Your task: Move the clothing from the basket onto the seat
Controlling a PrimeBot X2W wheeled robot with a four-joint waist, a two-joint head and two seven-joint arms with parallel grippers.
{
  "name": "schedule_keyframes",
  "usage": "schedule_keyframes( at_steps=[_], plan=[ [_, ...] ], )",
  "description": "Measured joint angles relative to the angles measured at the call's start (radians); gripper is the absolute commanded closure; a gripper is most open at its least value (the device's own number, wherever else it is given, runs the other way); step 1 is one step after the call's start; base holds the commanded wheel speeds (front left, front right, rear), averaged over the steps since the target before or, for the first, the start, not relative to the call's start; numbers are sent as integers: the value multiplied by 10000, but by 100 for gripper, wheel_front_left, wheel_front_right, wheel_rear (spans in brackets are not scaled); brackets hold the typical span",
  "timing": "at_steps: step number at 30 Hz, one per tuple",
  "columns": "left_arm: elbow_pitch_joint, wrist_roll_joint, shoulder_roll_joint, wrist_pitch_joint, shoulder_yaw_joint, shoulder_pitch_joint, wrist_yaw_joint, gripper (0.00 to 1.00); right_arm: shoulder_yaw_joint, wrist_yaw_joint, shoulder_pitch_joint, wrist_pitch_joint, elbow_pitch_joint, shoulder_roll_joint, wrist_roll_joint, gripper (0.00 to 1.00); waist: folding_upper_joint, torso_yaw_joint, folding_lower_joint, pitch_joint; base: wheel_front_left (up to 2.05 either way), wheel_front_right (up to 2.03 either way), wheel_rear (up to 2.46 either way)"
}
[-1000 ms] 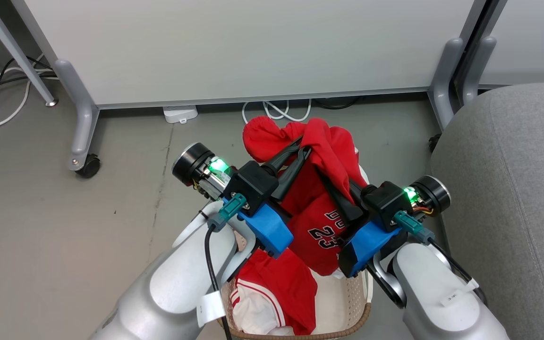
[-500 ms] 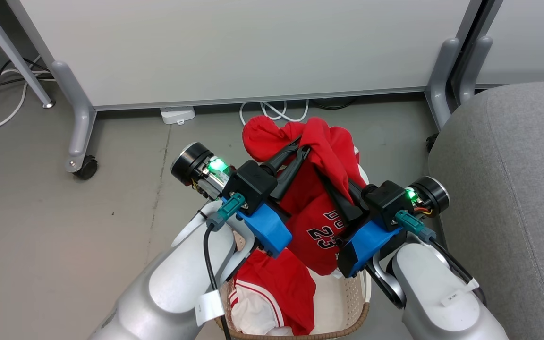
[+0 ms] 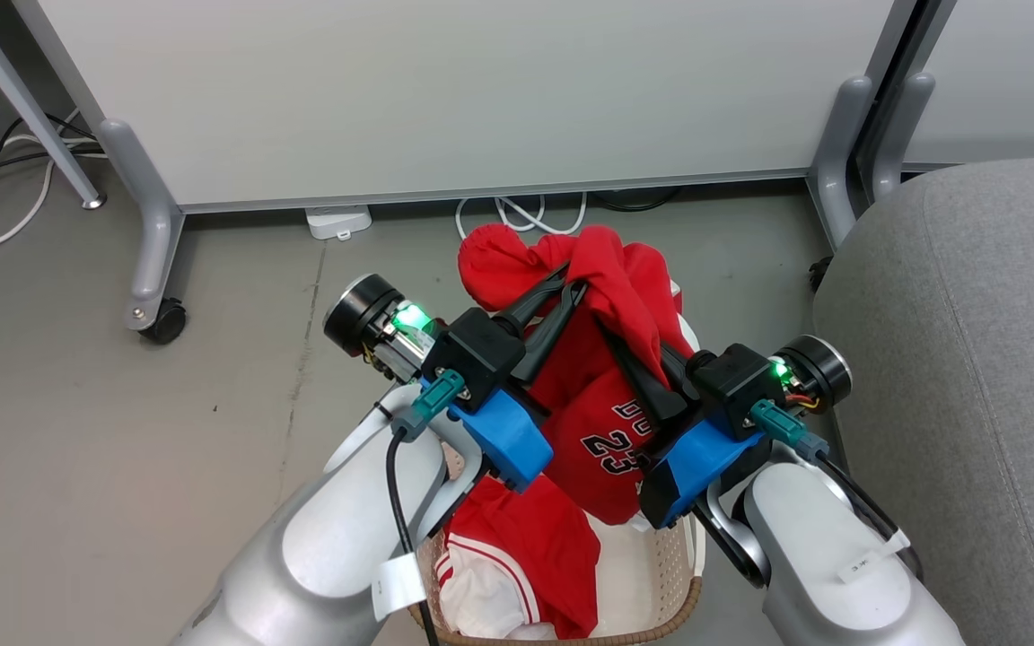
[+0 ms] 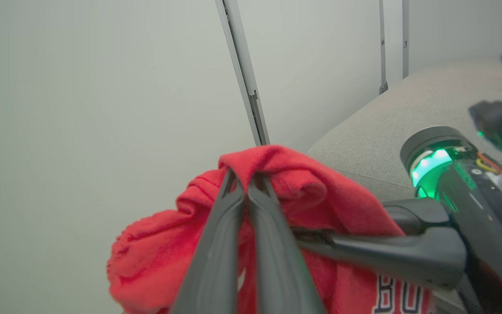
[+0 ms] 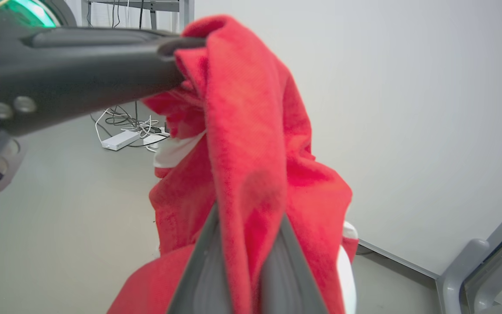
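Well, from the head almost nothing has changed in the last second. My left pincer (image 3: 575, 276) and right pincer (image 3: 638, 354) sit where they were, both clamped tight on the jersey (image 3: 607, 422). It hangs bunched between them, its lower end over the mouth of the basket (image 3: 661, 619). So I judge the lift has paused, and the carry to the seat (image 3: 975, 359) on my right is not yet begun. Counting: two garments, the jersey aloft and a striped piece (image 3: 517, 556) lying in the basket; one basket; one seat; two pincers.

From the left wrist, my left pincer (image 4: 240, 176) is closed to a slit, with a fold of jersey (image 4: 155, 257) pinched at its tips. The right pincer's finger (image 4: 386, 253) crosses in from the side, and the seat (image 4: 408, 113) lies beyond.

From the right wrist, my right pincer (image 5: 249, 218) is closed, with jersey (image 5: 251, 131) draped thick between and over its fingers. The left pincer's finger (image 5: 81, 65) bites the cloth's top edge.
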Motion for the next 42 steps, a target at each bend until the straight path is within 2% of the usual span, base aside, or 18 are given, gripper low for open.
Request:
schedule_keyframes(
  at_steps=[3, 4, 5, 19, 27, 34, 42],
  plan=[
    [42, 2, -4, 0, 15, 38, 0, 100, 0, 0, 4, 0, -23, 0, 42, 100, 0, 0, 0, 0, 0, 0, 0],
    [44, 0, -13, 0, 44, 44, 0, 80, -4, 0, 4, 0, -35, 0, 46, 100, 0, 1, 0, 3, 0, 0, 0],
    [46, 0, -23, -2, 67, 44, 0, 0, -8, 0, 4, 0, -44, 0, 69, 100, 0, 4, 0, 7, 0, 0, 0],
    [48, 157, -56, -2, 234, 146, 0, 0, -130, 0, 8, 0, -96, 0, 217, 100, 0, 40, 0, 32, 0, 0, 0],
    [-117, 265, -59, -2, 326, 221, 0, 0, -593, 0, 18, 0, -265, 2, 249, 100, 0, -66, 0, 132, 0, 0, 0],
    [-418, 347, 12, -12, 420, 340, 2, 0, -1266, 0, 154, 0, -476, 0, 86, 100, 0, -530, 0, 322, 0, 0, 0],
    [-591, 462, 94, -10, 351, 454, 2, 0, -2280, 0, 475, 0, -905, -6, -94, 100, 0, -1410, 0, 604, 0, 0, 0]
  ],
)
